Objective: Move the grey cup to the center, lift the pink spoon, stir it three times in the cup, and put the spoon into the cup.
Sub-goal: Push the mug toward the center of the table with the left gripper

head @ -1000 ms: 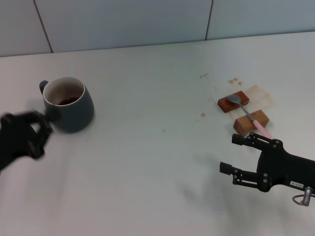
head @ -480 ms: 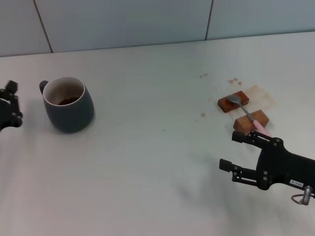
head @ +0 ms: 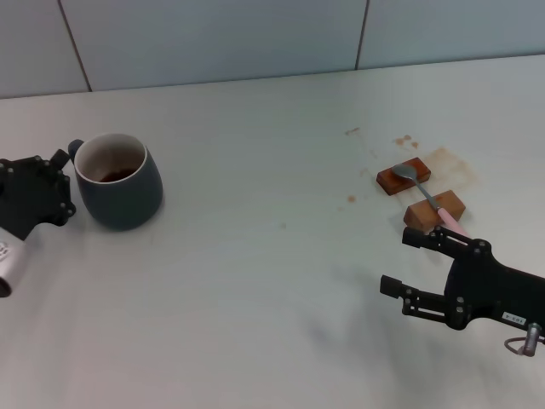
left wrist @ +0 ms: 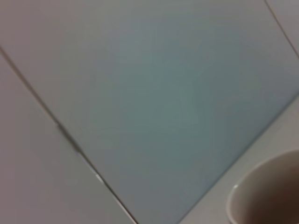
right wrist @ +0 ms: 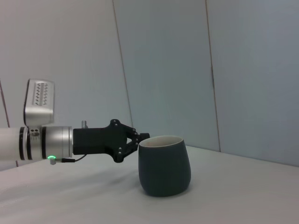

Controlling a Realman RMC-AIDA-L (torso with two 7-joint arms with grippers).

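Looking at it from our end, we've barely started on this one. Nearest to us, our right gripper (head: 411, 262) hovers low over the table (head: 255, 281) on the right with its fingers spread wide and nothing in them, parked just short of the pink spoon (head: 430, 201). That spoon lies across the two wooden blocks (head: 419, 193), bowl on the farther block and pink handle pointing back toward the gripper, so lifting and stirring are all ahead of us. Over on the left, our left gripper (head: 58, 183) sits right beside the grey cup (head: 117, 180), on the handle side, its fingertips at the cup's side near the rim; from the right wrist view the fingers are shut and not clamped on anything yet, though we can't be sure they aren't just touching. The cup, with dark liquid inside, stands far left, well away from the center, so even the first move is not done. Compared with half a second ago, the left gripper has come in from the table's edge toward the cup, while cup, spoon and right gripper haven't budged.
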